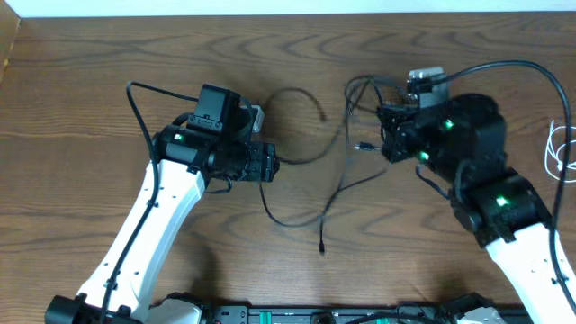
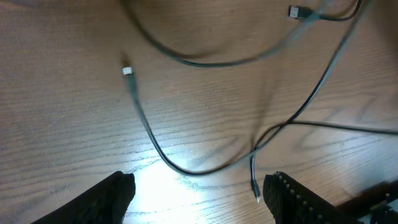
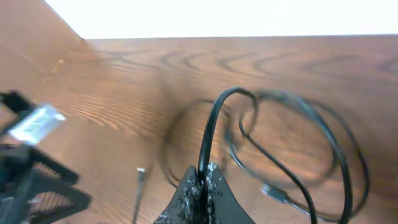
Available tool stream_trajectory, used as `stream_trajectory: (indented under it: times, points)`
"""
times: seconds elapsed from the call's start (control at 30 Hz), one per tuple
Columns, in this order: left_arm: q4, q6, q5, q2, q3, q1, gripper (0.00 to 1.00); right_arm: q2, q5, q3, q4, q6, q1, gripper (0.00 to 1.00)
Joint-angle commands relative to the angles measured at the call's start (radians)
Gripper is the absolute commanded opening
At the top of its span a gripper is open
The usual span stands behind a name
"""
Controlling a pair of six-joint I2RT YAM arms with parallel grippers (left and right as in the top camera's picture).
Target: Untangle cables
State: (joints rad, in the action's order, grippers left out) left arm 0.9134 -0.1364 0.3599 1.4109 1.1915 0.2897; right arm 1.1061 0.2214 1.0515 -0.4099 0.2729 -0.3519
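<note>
- Your left gripper [image 1: 273, 166] is left of centre on the wooden table [image 1: 90, 72], pointing right toward the tangle.
- In the left wrist view, your left gripper [image 2: 199, 186] is spread wide. Its fingers [image 2: 112, 193] are at the two bottom corners with nothing between them, and it holds no cable.
- Below those fingers one black strand curves across the wood. It runs from a silver-tipped plug [image 2: 127, 71] at the upper left down to a low bend between the fingers.
- A second small plug [image 2: 255, 186] lies just inside your right-hand finger.
- The black cables [image 1: 338, 183] are partly lifted off the table between your two grippers. One loop arcs near the left gripper, and several strands cross toward the right one.
- One free end [image 1: 322, 247] trails down toward the near edge of the table.
- Your right gripper [image 1: 389, 135] is right of centre, at the upper right part of the tangle.
- In the right wrist view, your right gripper [image 3: 202, 183] is pinched closed on a single black strand. That strand rises from the fingertips, arches over and joins blurred loops lying on the wood beyond.
- The white cable [image 1: 558, 148] lies by itself at the far right edge of the table, well apart from the black ones, and neither gripper touches it.
</note>
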Motion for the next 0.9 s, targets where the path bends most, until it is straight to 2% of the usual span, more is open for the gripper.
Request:
stream_trajectory:
  times: [0.0,0.03,0.17,0.23,0.27,0.3,0.33,0.4,0.43,0.63,0.77,0.87]
  points:
    - [0.002,0.008,-0.010,0.003,0.007,-0.002,0.72,-0.039,0.171,-0.002,0.077,-0.027,-0.003,0.01]
    - [-0.002,0.008,-0.010,0.003,0.007,-0.002,0.72,-0.035,0.222,-0.002,0.088,-0.027,-0.003,0.01]
    - [-0.009,0.008,-0.002,0.003,0.007,-0.002,0.72,0.023,-0.034,-0.002,-0.101,-0.027,0.000,0.02]
    - [-0.015,0.008,-0.002,0.003,0.007,-0.002,0.72,0.060,0.378,-0.002,-0.088,-0.155,-0.011,0.01]
    - [-0.026,0.008,-0.002,0.003,0.007,-0.002,0.72,0.065,0.490,-0.001,-0.066,-0.174,-0.022,0.01]
    - [-0.029,0.008,-0.002,0.003,0.007,-0.002,0.72,0.065,0.504,-0.001,-0.058,-0.175,-0.028,0.01]
    - [-0.032,0.008,-0.002,0.003,0.007,-0.002,0.72,0.064,0.497,0.000,-0.050,-0.175,-0.032,0.01]
    - [-0.030,0.008,-0.002,0.003,0.007,-0.002,0.72,0.063,0.324,0.006,-0.060,-0.146,-0.031,0.01]
    - [-0.026,0.008,-0.002,0.003,0.007,-0.002,0.72,0.063,0.137,0.011,-0.096,-0.083,-0.031,0.01]
    - [-0.024,0.008,-0.002,0.003,0.007,-0.002,0.72,0.065,0.031,0.011,-0.303,-0.126,-0.032,0.01]
    - [-0.025,0.008,-0.002,0.003,0.007,-0.002,0.72,0.065,0.081,0.011,-0.367,-0.143,-0.032,0.01]
    - [-0.026,0.005,-0.002,0.003,0.007,-0.002,0.72,0.064,0.262,0.034,-0.344,-0.213,-0.032,0.01]
